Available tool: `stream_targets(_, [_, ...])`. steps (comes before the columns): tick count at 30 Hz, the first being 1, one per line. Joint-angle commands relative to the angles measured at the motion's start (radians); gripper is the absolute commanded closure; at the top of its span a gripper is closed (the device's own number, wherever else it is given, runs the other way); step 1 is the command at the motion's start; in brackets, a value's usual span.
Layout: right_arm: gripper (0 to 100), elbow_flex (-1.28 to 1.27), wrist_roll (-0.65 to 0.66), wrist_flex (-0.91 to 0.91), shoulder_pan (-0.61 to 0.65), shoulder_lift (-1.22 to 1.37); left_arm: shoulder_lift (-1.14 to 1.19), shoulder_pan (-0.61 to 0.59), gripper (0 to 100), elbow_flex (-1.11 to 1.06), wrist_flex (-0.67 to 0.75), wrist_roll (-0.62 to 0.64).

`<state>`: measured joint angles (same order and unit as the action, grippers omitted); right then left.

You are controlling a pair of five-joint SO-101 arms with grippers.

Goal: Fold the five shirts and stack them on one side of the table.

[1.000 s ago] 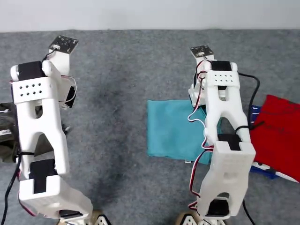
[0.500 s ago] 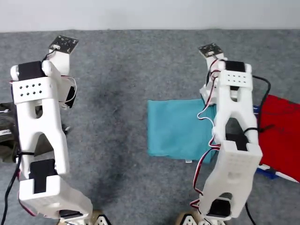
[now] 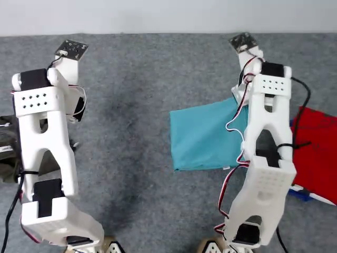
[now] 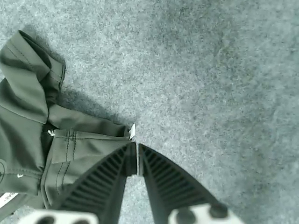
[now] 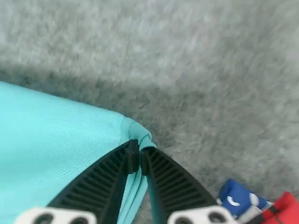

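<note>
A folded teal shirt (image 3: 202, 138) lies on the grey carpet at centre right. My right gripper (image 5: 138, 150) is shut on that teal shirt's (image 5: 56, 158) far corner, which bunches between the black fingers. The right arm (image 3: 266, 132) reaches over the shirt's right edge. A red shirt (image 3: 316, 150) lies flat at the right edge on top of a blue one (image 3: 295, 192). A crumpled dark olive shirt (image 3: 7, 153) sits at the left edge beside the left arm (image 3: 42, 132). My left gripper (image 4: 136, 156) is shut well above the carpet, next to the olive shirt's (image 4: 32, 140) hem and white tag (image 4: 132, 132).
Grey carpet (image 3: 131, 79) covers the table, with open room in the middle between the arms and along the far side. A pale wall edge (image 3: 158, 16) bounds the back. Blue and red cloth (image 5: 245, 198) lies close to the right gripper.
The right arm has swung to the right and farther back, dragging the teal shirt by its corner toward the red shirt and tilting it. The left arm has stayed still.
</note>
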<state>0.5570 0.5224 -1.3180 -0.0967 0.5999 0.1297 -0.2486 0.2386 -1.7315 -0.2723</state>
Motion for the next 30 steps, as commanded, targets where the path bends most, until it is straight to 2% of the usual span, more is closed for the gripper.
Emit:
stream_targets(1, [96.9,0.052,0.006,0.002,-0.013,0.007,-0.048,-0.003,98,0.004,-0.021,-0.006])
stream_targets(7, [76.0,0.058,-0.015,-0.124,-0.01,-0.033,-0.048,-0.002,98,0.004,-0.021,-0.006])
stream_targets(14, [75.0,0.058,-0.172,-0.286,0.022,-0.147,-0.048,-0.002,98,0.004,-0.021,-0.006])
stream_targets(20, [72.8,0.054,-0.325,-0.426,0.082,-0.137,-0.048,-0.002,98,0.004,-0.021,-0.005])
stream_targets(25, [59.9,0.054,-0.446,-0.435,0.088,-0.047,-0.049,-0.002,98,0.004,-0.021,-0.005])
stream_targets(30, [59.7,0.057,-0.459,-0.42,0.096,0.065,-0.054,-0.003,98,0.004,-0.023,-0.003])
